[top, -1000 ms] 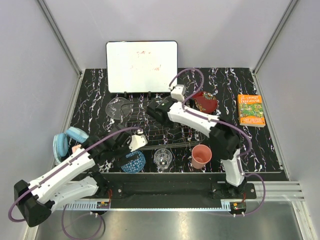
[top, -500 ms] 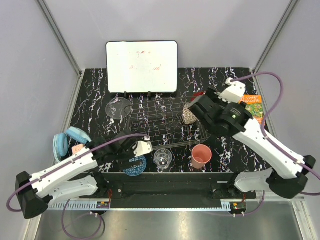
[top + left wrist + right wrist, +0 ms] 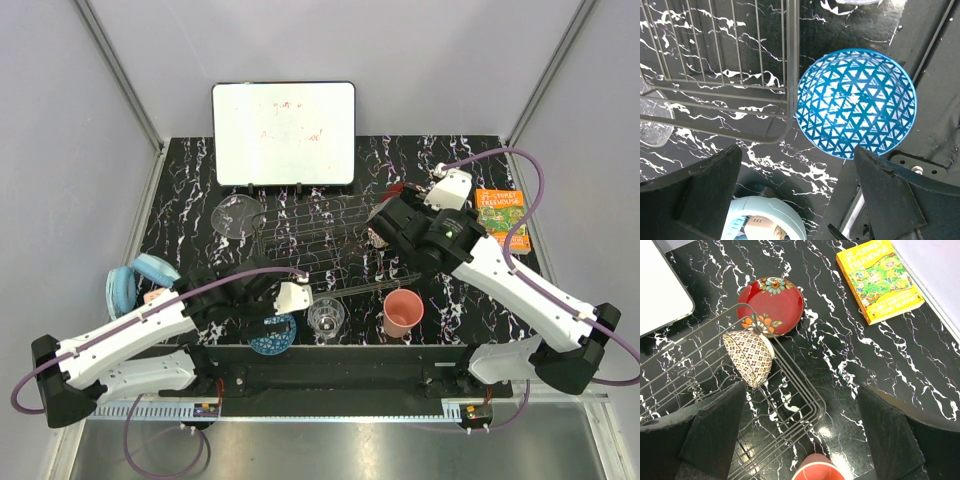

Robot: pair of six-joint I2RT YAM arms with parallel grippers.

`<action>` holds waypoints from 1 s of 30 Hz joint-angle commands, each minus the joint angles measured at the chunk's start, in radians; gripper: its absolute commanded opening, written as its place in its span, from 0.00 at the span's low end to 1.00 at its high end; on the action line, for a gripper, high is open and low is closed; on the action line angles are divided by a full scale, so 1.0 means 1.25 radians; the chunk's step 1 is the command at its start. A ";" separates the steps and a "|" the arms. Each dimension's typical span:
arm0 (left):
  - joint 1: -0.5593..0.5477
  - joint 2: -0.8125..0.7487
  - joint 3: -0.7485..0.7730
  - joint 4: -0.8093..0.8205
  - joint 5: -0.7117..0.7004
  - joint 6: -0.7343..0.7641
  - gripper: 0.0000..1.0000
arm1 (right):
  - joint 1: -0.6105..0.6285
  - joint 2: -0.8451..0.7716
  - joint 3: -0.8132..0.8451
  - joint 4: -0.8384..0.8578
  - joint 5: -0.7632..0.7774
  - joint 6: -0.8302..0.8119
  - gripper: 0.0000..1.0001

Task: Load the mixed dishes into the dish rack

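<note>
The wire dish rack (image 3: 315, 245) sits mid-table. A beige netted-pattern bowl (image 3: 749, 358) stands on edge in its right corner. Just behind that corner lies the red patterned plate (image 3: 771, 305), mostly hidden under my right arm in the top view. My right gripper (image 3: 801, 387) hangs open and empty above the rack's right corner (image 3: 398, 228). The blue mosaic bowl (image 3: 856, 102) rests on the table at the rack's near left corner, and my left gripper (image 3: 799, 150) hovers open above it (image 3: 265, 305). Also on the table are a clear plate (image 3: 237, 215), a glass tumbler (image 3: 326, 318) and a pink cup (image 3: 403, 312).
A whiteboard (image 3: 284, 133) stands at the back behind the rack. An orange book (image 3: 500, 218) lies at the right. Light blue headphones (image 3: 130, 285) lie at the left, under my left arm. Grey walls close in the table on three sides.
My right arm swung from over the rack's middle to its right corner and opened fully; the beige bowl now stands in the rack. My left gripper shifted right over the blue bowl.
</note>
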 commanded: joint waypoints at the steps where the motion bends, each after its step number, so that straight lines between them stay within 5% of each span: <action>1: 0.005 -0.015 0.012 -0.025 0.040 -0.015 0.99 | 0.004 0.000 -0.007 0.011 -0.002 0.002 1.00; 4: 0.005 -0.002 0.046 -0.053 0.127 -0.031 0.99 | 0.003 0.000 -0.017 0.006 -0.008 0.007 1.00; 17: 0.072 0.131 0.046 0.121 0.136 -0.064 0.99 | 0.002 -0.023 -0.045 -0.037 -0.020 0.059 1.00; 23: 0.321 0.231 0.104 0.138 0.196 -0.018 0.99 | 0.003 -0.038 -0.053 -0.043 -0.020 0.062 1.00; 30: 0.395 0.262 0.141 0.149 0.181 0.012 0.99 | 0.003 -0.045 -0.066 -0.044 -0.024 0.069 1.00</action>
